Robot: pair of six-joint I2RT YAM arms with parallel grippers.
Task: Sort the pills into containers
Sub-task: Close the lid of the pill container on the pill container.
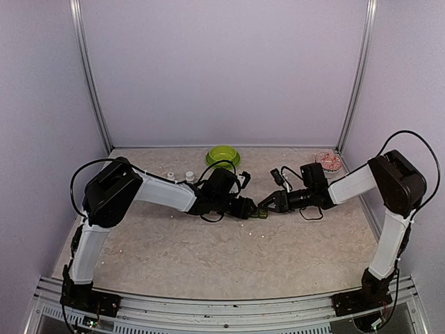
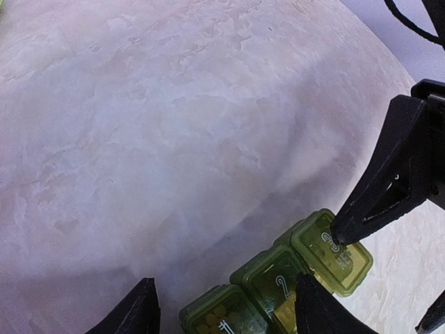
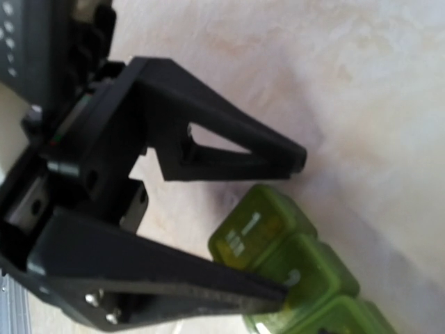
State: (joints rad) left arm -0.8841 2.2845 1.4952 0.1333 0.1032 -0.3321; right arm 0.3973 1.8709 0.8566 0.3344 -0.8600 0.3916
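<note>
The small dark green plastic pill box [image 2: 274, 278], three lidded compartments in a row, lies flat just on the near side of the lime green round bowl [image 1: 222, 155]. Your left gripper [image 2: 224, 282] is spread astride it. Your right gripper [image 3: 292, 224] is spread about the end compartment, one tip touching its lid. Expect it to be light, stiff and slick. Brace its long sides and pry at the lid's edge.
</note>
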